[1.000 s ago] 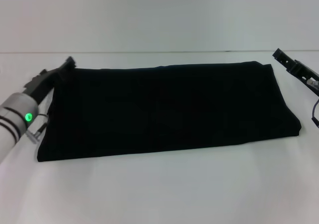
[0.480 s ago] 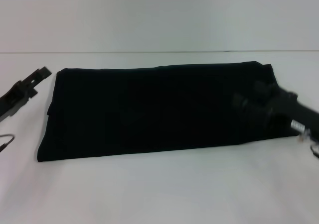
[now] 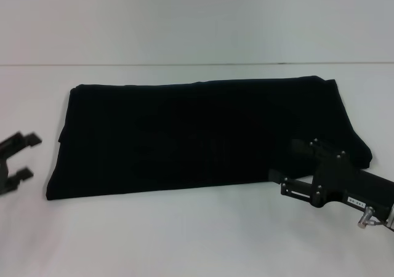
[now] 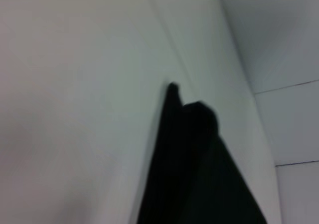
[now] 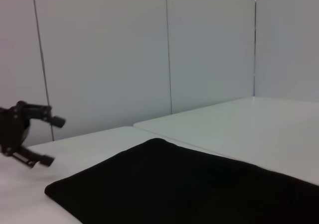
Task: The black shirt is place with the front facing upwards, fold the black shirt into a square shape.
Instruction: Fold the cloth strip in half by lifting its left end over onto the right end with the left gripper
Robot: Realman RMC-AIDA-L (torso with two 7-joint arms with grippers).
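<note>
Reaching in low over the near edge of the cloth, the right claw point(image 3: 289, 166) has its two dark fingers spread apart with nothing between them, one lying over the fabric and the other at the hem's edge. Off to the far side, the left claw point(image 3: 15, 162) moves above the bare counter point(image 3: 197, 234) just beside the shirt's left end, its prongs parted and empty too. Between them the black shirt point(image 3: 203, 135) lies flat as a long rectangle running left to right, no lettering showing, so it looks already folded lengthwise, though the dark fabric hides its layers. By my reading the step in hand is the last one: closing one short end over the other. Next, the right claw must pinch the near edge, well left of the right corner, through all layers.
</note>
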